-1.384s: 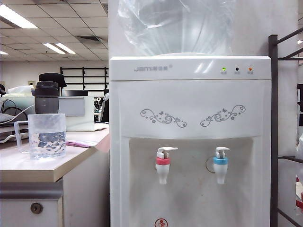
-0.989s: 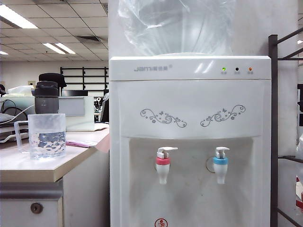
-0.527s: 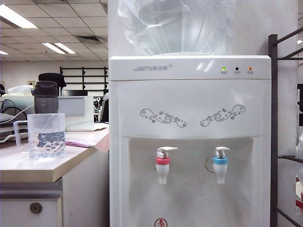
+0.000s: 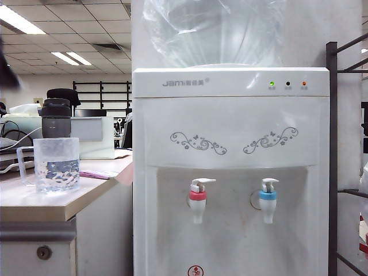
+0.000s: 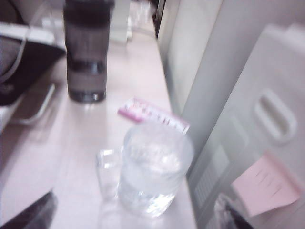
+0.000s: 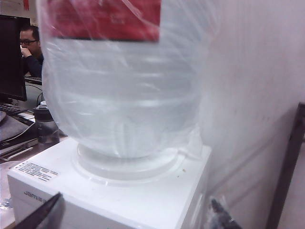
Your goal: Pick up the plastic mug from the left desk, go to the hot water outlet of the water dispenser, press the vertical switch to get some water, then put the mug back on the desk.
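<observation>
Plastic mug (image 4: 56, 164) untouched on left desk (image 4: 40, 204), 9 o'clock of water dispenser (image 4: 230, 172). Left gripper (image 5: 133, 217) above it, jaws apart, lining up. Right gripper (image 6: 133, 217) jaws apart, facing the bottle (image 6: 124, 81), presumably free for the switch.

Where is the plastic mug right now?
The plastic mug stands on the left desk, at the exterior view's left, just in front of the grey bottle, untouched by either tool.
</observation>
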Controlling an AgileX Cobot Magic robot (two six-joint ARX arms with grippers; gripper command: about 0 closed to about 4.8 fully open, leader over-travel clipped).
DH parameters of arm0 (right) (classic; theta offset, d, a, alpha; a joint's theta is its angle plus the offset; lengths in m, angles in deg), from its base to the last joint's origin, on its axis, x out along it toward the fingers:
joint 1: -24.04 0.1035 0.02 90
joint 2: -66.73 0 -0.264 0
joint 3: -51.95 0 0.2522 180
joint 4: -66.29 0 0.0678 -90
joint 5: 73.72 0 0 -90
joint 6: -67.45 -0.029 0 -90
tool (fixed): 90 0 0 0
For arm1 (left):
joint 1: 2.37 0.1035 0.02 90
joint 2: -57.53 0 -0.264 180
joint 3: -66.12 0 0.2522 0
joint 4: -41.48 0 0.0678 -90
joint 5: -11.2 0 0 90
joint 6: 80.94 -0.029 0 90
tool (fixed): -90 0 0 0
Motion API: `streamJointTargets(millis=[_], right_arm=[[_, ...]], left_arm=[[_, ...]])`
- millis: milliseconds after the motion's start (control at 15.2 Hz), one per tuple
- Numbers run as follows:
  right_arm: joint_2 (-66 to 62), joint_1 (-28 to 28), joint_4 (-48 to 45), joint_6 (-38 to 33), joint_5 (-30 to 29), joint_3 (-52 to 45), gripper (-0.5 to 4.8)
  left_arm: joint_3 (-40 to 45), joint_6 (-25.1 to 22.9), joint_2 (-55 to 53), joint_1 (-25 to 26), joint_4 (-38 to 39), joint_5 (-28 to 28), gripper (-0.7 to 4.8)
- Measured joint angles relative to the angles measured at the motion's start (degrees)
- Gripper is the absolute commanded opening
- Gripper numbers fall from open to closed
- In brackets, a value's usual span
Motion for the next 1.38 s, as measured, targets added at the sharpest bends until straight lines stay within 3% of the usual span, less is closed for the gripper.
streamJointTargets(millis=[132, 264, 330, 395, 461, 527, 659, 857, 1120, 1186, 1318, 1384], right_arm=[[-2.8, 2.2, -1.0, -0.8, 0.0, 0.0, 3.91], [-5.6, 5.7, -3.0, -0.9, 0.4, 0.0, 3.91], [-10.5, 11.0, -4.1, 1.0, 4.4, 0.0, 3.91], [-11.9, 12.2, -5.4, 1.9, 4.6, 0.0, 3.91], [-17.4, 15.2, -11.2, 3.4, 7.5, 0.0, 3.91], [-18.8, 15.5, -12.1, 3.5, 7.7, 0.0, 3.91], [-22.1, 15.6, -13.7, 3.5, 7.8, 0.0, 3.91], [-22.9, 15.6, -13.9, 3.6, 7.8, 0.0, 3.91], [-22.9, 15.6, -14.1, 6.3, 7.8, 0.0, 3.91], [-22.9, 15.6, -12.5, 6.5, 7.8, 0.0, 3.91], [-22.9, 15.6, -12.3, 6.5, 7.8, 0.0, 3.91], [-22.9, 15.6, -12.3, 6.5, 7.8, 0.0, 3.91]], left_arm=[[0.0, -0.9, -8.1, 0.0, -8.6, -1.0, 4.79], [0.0, -1.4, -13.3, 0.0, -12.5, -4.0, 4.79], [0.0, -5.1, -20.3, 0.0, -17.8, -5.0, 4.79], [0.0, -6.0, -22.1, 0.0, -18.7, -5.0, 4.79], [0.0, -10.9, -29.2, 0.0, -24.5, -5.6, 4.79], [0.0, -11.6, -31.2, 0.0, -25.9, -6.8, 4.79], [0.0, -11.0, -37.1, 0.0, -30.9, -12.4, 4.79], [-0.8, -8.5, -42.7, 0.0, -39.1, -12.7, 4.79], [-10.3, -5.6, -58.0, 0.0, -45.6, -12.8, 4.79], [-10.7, -5.0, -60.6, 0.0, -53.9, -12.8, 4.79], [-11.0, -4.9, -60.7, 0.0, -54.4, -12.8, 4.79], [-11.0, -3.7, -60.7, 0.0, -54.4, -12.8, 3.93]])
